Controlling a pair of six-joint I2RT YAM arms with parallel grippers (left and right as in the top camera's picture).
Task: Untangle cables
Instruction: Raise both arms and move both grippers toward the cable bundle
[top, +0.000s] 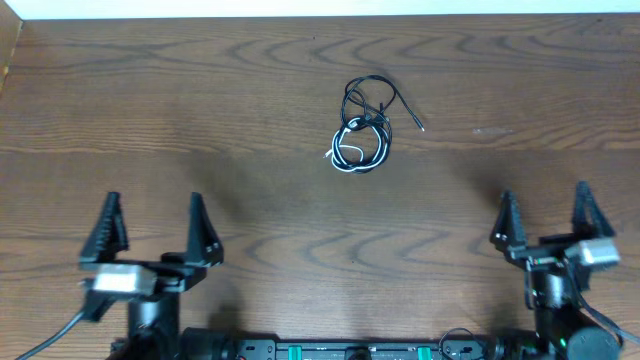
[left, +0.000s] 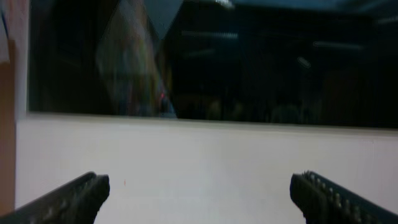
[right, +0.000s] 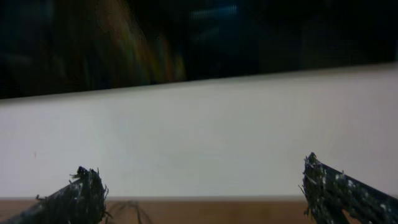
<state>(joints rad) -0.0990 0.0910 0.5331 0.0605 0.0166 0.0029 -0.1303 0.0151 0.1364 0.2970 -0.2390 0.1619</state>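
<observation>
Your cables lie in one small knot on the wooden table, past its middle on the far side and a little right of centre, well apart from both arms. The knot is mostly black loops stacked on each other, with the white cable curled through its lower left part. One black tail runs out to the right and ends in a small pale plug tip lying flat on the wood. Your left gripper hangs near the front edge on the left, jaws spread wide and holding nothing. Your right gripper sits near the front edge on the right, its jaws also wide and holding nothing. Both wrist views are blurred: each shows its two dark fingertips far apart at the bottom corners, a white wall and a dark pane above it. In the right wrist view, thin dark strands show on a strip of wood; you cannot tell what they are. The green marks on the base bar at the front are too small to read.
</observation>
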